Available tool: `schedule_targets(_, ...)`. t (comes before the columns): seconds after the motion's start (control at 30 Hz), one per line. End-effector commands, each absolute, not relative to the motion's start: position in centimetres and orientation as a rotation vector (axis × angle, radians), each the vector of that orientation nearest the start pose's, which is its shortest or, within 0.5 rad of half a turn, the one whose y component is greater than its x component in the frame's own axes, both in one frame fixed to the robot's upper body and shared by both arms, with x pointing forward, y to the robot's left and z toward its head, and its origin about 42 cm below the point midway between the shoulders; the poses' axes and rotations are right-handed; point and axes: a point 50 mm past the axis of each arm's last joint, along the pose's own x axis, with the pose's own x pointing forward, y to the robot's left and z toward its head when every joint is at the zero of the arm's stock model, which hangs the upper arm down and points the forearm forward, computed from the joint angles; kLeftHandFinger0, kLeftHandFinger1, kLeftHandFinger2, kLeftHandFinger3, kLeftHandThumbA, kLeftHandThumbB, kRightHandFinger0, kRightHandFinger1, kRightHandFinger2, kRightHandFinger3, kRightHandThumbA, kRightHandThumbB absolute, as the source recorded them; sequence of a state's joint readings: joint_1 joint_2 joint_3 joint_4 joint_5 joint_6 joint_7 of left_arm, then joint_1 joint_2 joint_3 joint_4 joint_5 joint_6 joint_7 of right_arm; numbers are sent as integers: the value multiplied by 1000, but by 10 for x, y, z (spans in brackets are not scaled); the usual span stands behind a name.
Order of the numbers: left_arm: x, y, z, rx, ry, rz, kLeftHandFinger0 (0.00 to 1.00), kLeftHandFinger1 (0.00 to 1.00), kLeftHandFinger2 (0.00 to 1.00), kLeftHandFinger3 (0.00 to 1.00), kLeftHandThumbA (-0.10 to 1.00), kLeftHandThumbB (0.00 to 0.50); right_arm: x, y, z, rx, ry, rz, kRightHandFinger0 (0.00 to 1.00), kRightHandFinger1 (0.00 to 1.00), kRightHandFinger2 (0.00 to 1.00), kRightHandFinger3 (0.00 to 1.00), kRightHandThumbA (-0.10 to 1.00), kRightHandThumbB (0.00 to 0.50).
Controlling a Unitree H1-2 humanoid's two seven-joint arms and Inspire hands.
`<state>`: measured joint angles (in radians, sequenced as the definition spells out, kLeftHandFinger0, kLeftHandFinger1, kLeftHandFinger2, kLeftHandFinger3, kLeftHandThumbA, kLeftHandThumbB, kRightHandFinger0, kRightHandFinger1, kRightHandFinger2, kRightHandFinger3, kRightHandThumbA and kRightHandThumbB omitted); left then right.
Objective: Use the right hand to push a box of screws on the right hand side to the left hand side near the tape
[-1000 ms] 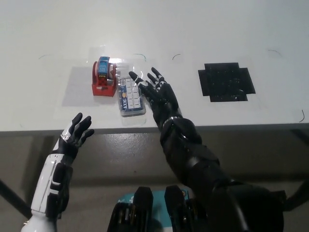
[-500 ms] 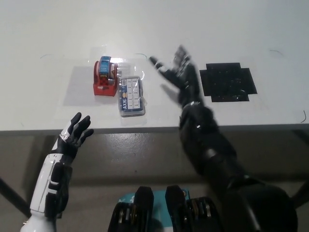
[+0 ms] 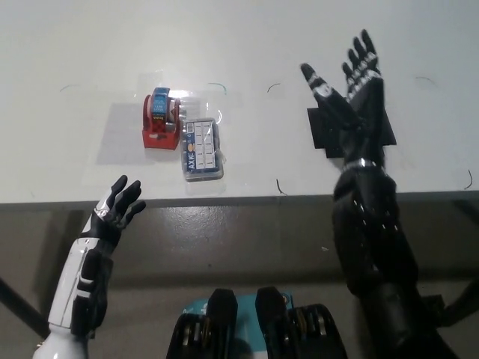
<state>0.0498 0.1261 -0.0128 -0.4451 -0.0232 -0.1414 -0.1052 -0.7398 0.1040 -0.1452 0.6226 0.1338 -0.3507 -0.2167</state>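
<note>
A clear box of screws with a compartment grid lies flat on the white table, touching the right side of the red tape dispenser with its blue roll. My black right hand hangs open above the table well to the right of the box, fingers spread, over a black cross-shaped mat. It touches nothing. My white left hand rests open below the table's front edge at the lower left.
The table's front edge runs across the middle of the picture. Thin pen marks are scattered on the table top. A faint rectangular patch lies left of the tape dispenser.
My right hand has left the box and swung right and up, from beside the box to over the black mat. The box stays next to the tape dispenser. The left hand has not moved.
</note>
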Motion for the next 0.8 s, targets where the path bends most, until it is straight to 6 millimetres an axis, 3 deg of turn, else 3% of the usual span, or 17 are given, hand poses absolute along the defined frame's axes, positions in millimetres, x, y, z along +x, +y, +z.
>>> schedule_targets(0.0, 248, 235, 233, 167, -611, -161, 1000, 1000, 1000, 1000, 1000, 39, 347, -177, 332, 163, -950, 117, 1000, 1000, 1000, 1000, 1000, 275)
schedule_targets(0.17, 248, 238, 234, 180, -608, -164, 1000, 1000, 1000, 1000, 1000, 36, 291, -215, 298, 122, -915, 156, 1000, 1000, 1000, 1000, 1000, 285)
schedule_targets(0.3, 249, 240, 233, 187, -610, -166, 1000, 1000, 1000, 1000, 1000, 26, 246, -243, 271, 63, -838, 149, 1000, 1000, 1000, 1000, 1000, 326)
schedule_targets(0.4, 250, 242, 232, 188, -608, -165, 1000, 1000, 1000, 1000, 1000, 27, 232, -253, 262, 33, -824, 157, 1000, 1000, 1000, 1000, 1000, 334)
schedule_targets(0.57, 249, 247, 230, 188, -599, -164, 1000, 1000, 1000, 1000, 1000, 27, 200, -271, 234, -58, -754, 127, 1000, 1000, 1000, 1000, 1000, 263)
schedule_targets(0.77, 253, 253, 229, 209, -598, -150, 1000, 1000, 1000, 1000, 1000, 18, 197, -269, 214, -51, -676, 154, 1000, 1000, 1000, 1000, 1000, 231)
